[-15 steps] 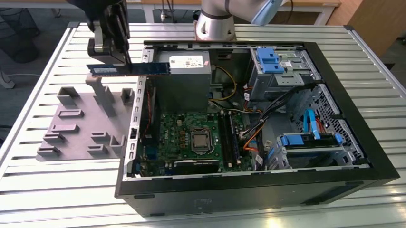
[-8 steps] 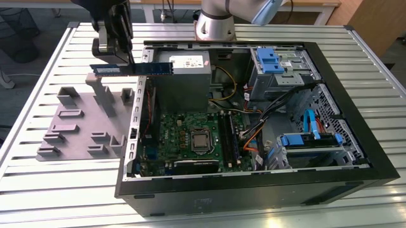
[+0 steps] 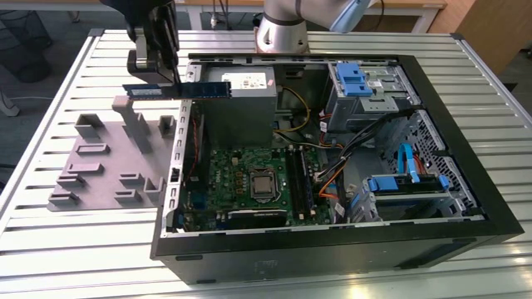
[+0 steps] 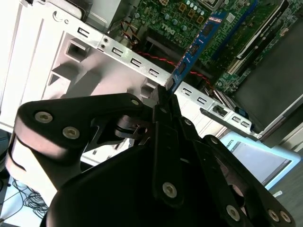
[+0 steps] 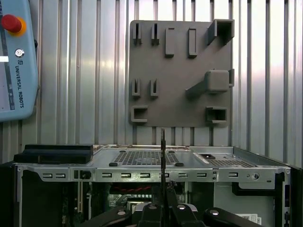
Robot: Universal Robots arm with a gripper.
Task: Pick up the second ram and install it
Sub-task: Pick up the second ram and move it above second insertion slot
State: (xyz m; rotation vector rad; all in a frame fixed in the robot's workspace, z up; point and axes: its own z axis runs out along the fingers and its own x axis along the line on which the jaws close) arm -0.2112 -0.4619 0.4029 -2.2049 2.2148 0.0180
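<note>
Above the exterior view's left wall of the open black computer case [image 3: 332,252], the black end effector [image 3: 169,80] pinches the second ram [image 3: 204,90], a thin blue-green memory stick with black chips, holding it level in the air. A flat grey plastic fixture plate [image 3: 91,159] lies just beside the case on the slatted metal counter [image 3: 83,249].

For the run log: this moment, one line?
gripper: shut on thin blue-green memory stick | stick: held over edge of open black computer case
</note>
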